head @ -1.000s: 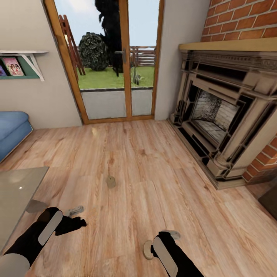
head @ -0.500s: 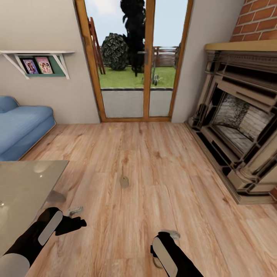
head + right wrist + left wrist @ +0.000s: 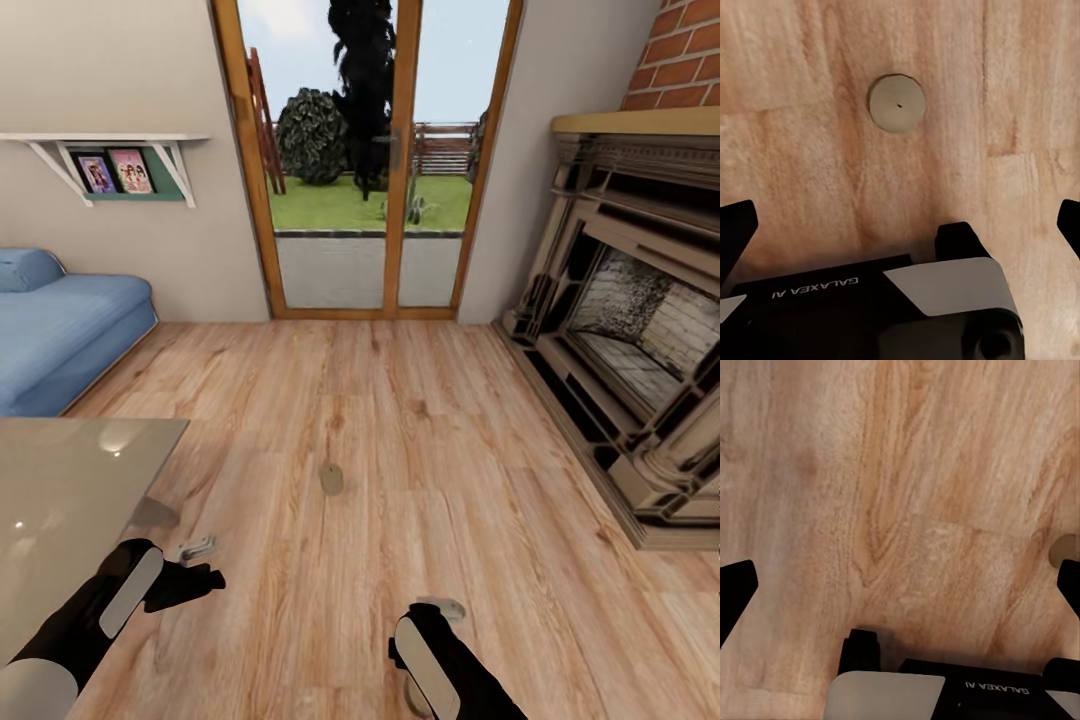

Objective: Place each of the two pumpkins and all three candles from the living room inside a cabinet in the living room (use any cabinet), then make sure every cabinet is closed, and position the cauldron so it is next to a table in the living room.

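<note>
A stubby tan candle lies on the plank floor in the middle of the head view, ahead of both arms. A second candle stands on the floor just beyond my right gripper, which is open and empty above it. In the head view this candle peeks out from under my right forearm. My left gripper hangs open and empty over bare floor beside the corner of the glass-topped table. A tan rounded edge shows near one left fingertip. Pumpkins, cauldron and cabinet are out of view.
The blue sofa sits at the left behind the table. Wood-framed glass doors stand straight ahead, and a large fireplace runs along the right wall. A wall shelf holds pictures above the sofa.
The camera has swung left: the fireplace slid right and more of the sofa and table came into view. Both arms keep the same pose. The near candle now sits under my right forearm.
</note>
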Robot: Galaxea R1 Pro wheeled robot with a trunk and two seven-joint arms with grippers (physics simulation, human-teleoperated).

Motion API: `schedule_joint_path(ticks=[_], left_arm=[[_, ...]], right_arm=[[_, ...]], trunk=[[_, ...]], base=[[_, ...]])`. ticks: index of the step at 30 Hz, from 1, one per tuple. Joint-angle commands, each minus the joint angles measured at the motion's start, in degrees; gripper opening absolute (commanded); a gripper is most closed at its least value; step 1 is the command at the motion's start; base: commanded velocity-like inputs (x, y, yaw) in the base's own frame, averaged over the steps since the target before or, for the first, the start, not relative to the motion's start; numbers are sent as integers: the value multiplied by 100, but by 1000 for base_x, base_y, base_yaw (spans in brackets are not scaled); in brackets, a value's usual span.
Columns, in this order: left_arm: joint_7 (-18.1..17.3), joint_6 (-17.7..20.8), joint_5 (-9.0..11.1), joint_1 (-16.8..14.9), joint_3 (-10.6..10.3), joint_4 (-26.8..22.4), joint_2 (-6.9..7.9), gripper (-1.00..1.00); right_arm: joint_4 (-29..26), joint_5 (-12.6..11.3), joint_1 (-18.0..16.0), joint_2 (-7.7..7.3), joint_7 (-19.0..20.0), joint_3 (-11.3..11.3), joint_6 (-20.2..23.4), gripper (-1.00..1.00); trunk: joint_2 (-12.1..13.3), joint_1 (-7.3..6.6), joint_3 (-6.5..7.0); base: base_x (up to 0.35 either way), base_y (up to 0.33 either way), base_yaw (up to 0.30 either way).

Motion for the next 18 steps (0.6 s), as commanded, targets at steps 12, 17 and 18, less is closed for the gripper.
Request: schedule_joint_path(ticks=[12,17,18], left_arm=[[-8,0,0,0,2,-48,-30,100],[-9,15,5,0,9,-68,-69,100],[-9,16,6,0,10,-68,-78,100]], right_arm=[[8,-8,-1,0,6,-28,0,100],[21,-19,4,0,17,-51,-129,100],[27,-15,3,0,18,-50,-172,100]], trunk=[[0,0,12],[-160,88,-58],[-201,110,-76]], base=[[-21,-35,-46],[0,-1,-11],[0,0,-3]])
